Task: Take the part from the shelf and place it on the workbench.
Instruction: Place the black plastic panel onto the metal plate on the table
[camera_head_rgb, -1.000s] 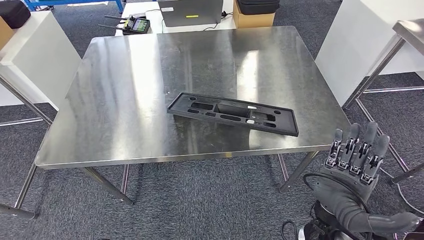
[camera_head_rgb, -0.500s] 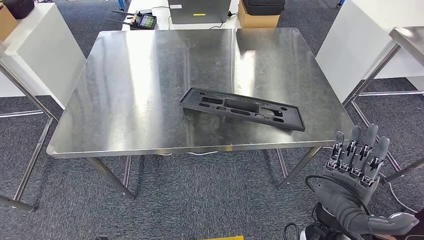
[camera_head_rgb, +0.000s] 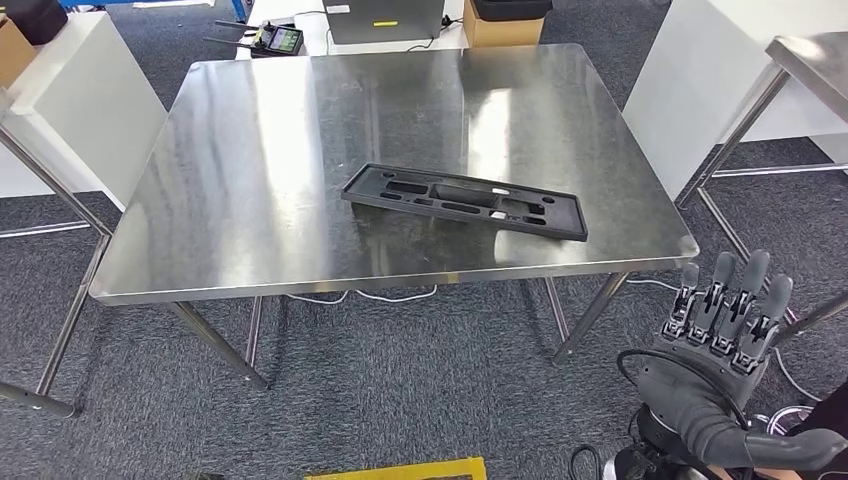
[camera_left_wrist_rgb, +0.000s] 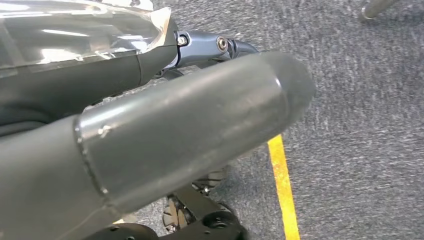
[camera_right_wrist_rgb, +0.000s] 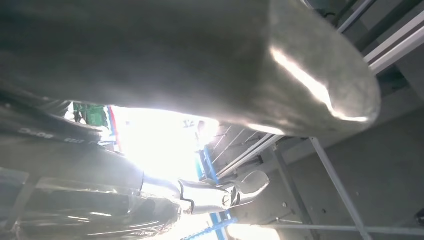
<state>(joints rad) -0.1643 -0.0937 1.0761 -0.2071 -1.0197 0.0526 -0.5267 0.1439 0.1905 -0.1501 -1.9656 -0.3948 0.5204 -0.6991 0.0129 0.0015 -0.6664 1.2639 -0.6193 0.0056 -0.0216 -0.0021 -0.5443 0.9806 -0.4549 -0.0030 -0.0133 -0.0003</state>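
Right hand raised off the table's near right corner, fingers extended, apart, empty. Part flat near front edge. Left hand: fingers' state unclear.

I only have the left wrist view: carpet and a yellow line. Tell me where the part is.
Observer: The part lies flat on the steel table, towards its front right, with nothing touching it.
Operator: Report the right hand.
Observer: The right hand is raised off the table's front right corner, fingers up and apart, holding nothing.
Operator: Tell me what's behind the table.
Observer: A controller and a cardboard box sit past the far edge.
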